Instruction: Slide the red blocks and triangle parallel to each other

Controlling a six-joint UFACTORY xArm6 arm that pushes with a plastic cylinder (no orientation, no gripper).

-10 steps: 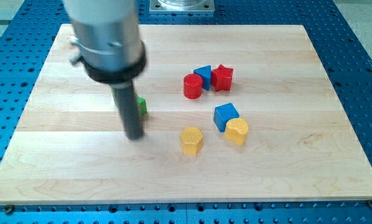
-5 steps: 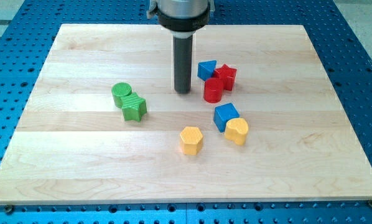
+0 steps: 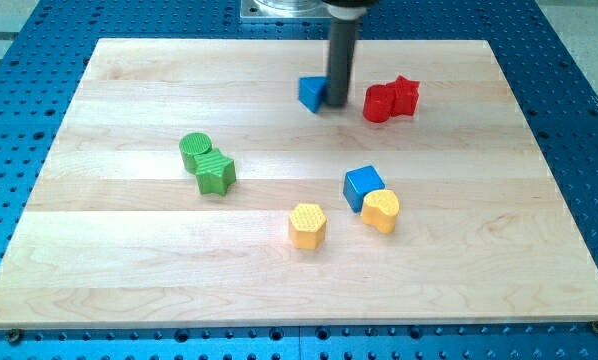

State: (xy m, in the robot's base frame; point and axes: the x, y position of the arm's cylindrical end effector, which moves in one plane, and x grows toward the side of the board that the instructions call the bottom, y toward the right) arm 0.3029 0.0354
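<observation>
My tip (image 3: 335, 103) stands near the view's top centre, touching the right side of the blue triangle (image 3: 311, 93). The red cylinder (image 3: 379, 104) lies a short way to the tip's right, with the red star (image 3: 405, 94) touching it on its right. The two red blocks sit side by side, roughly level with the blue triangle. The rod hides the triangle's right edge.
A green cylinder (image 3: 195, 150) and a green star (image 3: 217, 174) touch at the view's left centre. A blue cube (image 3: 363, 186) touches a yellow heart (image 3: 381, 210) at lower right of centre. A yellow hexagon (image 3: 307, 225) lies to their left.
My tip went from beside the green blocks to the red and blue cluster and split it: the red blocks now lie further right and up, the blue triangle further up and left.
</observation>
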